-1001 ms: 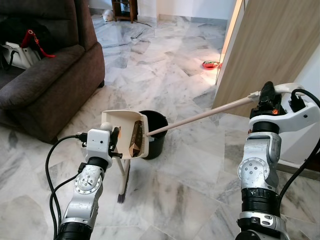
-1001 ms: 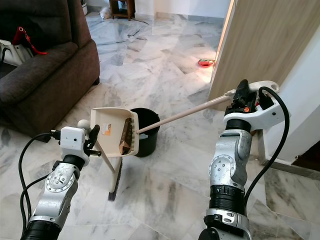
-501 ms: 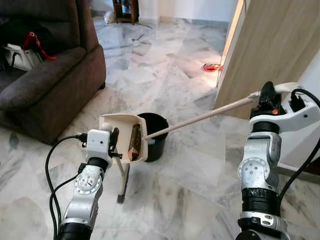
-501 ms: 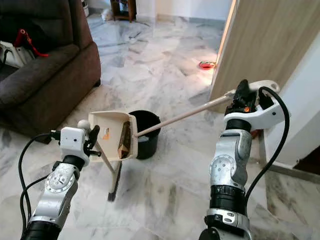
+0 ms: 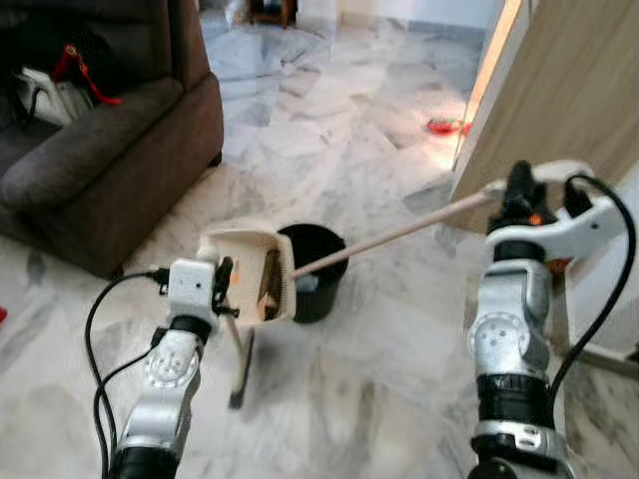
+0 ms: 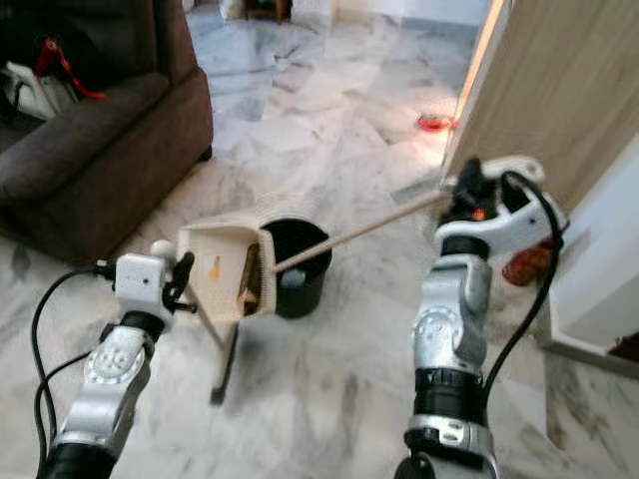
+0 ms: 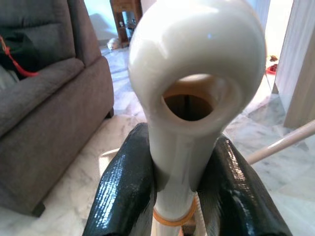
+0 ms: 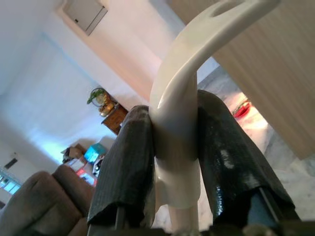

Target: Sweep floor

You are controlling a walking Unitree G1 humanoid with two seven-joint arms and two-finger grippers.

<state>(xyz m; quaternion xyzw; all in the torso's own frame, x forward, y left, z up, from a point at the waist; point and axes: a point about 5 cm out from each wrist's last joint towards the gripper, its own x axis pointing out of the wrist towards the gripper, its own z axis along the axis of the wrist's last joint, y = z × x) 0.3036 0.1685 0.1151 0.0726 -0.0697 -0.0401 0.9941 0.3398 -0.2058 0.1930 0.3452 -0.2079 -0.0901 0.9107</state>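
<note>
Dustpan (image 5: 247,271), clamped in right gripper, tilts over bin (image 5: 318,267); left gripper grips broom (image 5: 399,233).

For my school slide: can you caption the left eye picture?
Robot's right gripper tips a dustpan beside a black bin.

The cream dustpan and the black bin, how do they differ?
The cream plastic dustpan is light, flat and held tipped up off the floor by the right end effector; the round black bin is dark, deep and stands upright on the marble. The dustpan holds brown debris. The two sit side by side.
</note>
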